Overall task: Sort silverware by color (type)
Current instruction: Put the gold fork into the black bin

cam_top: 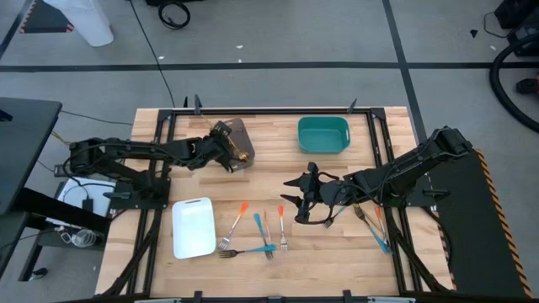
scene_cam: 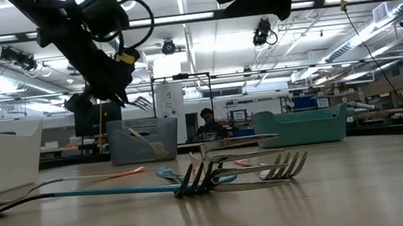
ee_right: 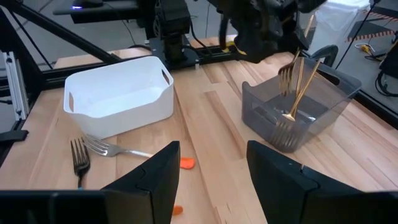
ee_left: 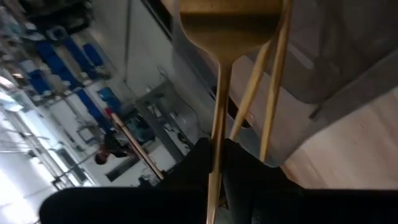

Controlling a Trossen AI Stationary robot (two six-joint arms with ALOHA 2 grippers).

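Note:
My left gripper (cam_top: 229,150) is over the grey tray (cam_top: 238,135) at the far left of the table, shut on a gold fork (ee_left: 219,93). Other gold forks (ee_right: 297,99) lean inside that tray. My right gripper (cam_top: 296,200) hangs open above the table's middle, with nothing between its fingers. Loose silverware lies flat on the wood near the front: an orange-handled fork (cam_top: 235,225), a blue-handled fork (cam_top: 262,233), a second orange one (cam_top: 282,227) and a dark fork (cam_top: 242,252). Further forks (cam_top: 373,223) lie under the right arm. My left gripper pinches the gold fork's slim handle (ee_left: 216,152) between its two fingers. The fork lies across the fingers, with its head (ee_left: 229,25) hanging down on one side and its handle end sticking out on the other. The fingers slant down from the table's left. The fork is lifted, its tines (ee_right: 285,78) over the grey tray's inside.
A white tray (cam_top: 193,227) sits near the front left and a teal tray (cam_top: 323,135) at the far middle. Black frame rails (cam_top: 381,151) run along both sides of the table. People sit in the room beyond the table.

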